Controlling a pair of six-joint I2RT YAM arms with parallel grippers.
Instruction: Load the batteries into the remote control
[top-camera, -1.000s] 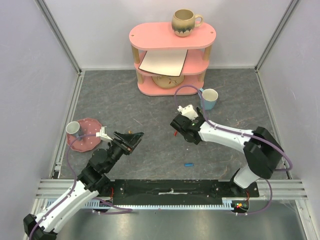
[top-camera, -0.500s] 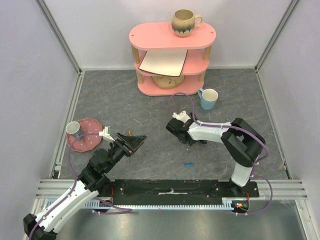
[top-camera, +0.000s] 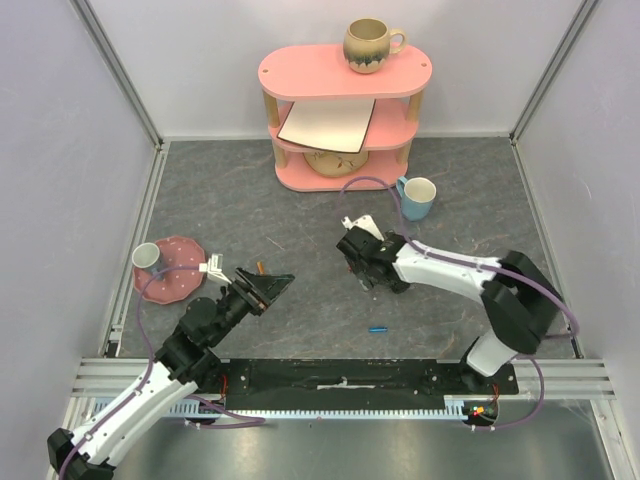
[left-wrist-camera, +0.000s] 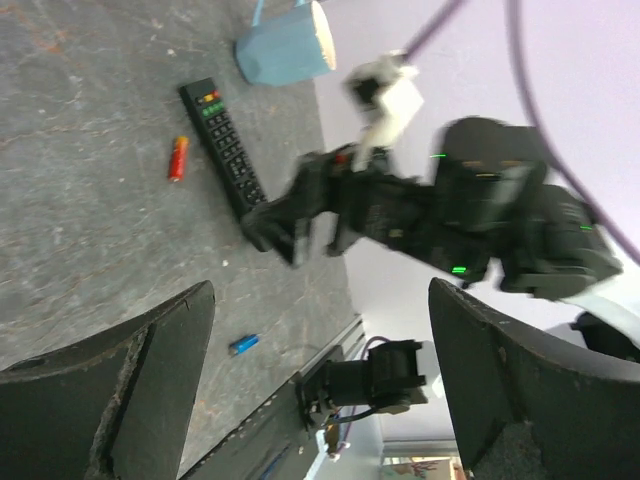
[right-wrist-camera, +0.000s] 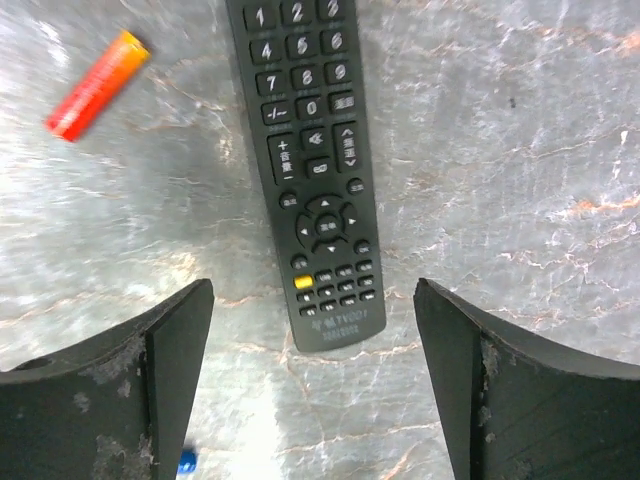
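Observation:
The remote control (right-wrist-camera: 315, 190) lies flat on the grey table, buttons up, also seen in the left wrist view (left-wrist-camera: 225, 150). My right gripper (right-wrist-camera: 312, 300) hangs open just above its near end, with a finger on each side and not touching it. In the top view the right gripper (top-camera: 362, 262) covers the remote. My left gripper (top-camera: 268, 284) is open and empty, raised off the table to the left and pointing toward the right arm (left-wrist-camera: 320, 290). The batteries are on the table.
A small red cylinder with an orange end (right-wrist-camera: 95, 85) lies left of the remote. A bright blue small cylinder (top-camera: 377, 328) lies nearer the arm bases. A blue mug (top-camera: 417, 197), a pink shelf (top-camera: 345, 70) and a pink plate (top-camera: 172, 285) with a cup (top-camera: 147, 257) stand around.
My right gripper's jaws have gone from narrow to wide open, and the right arm's elbow has swung back out. The left arm has barely moved.

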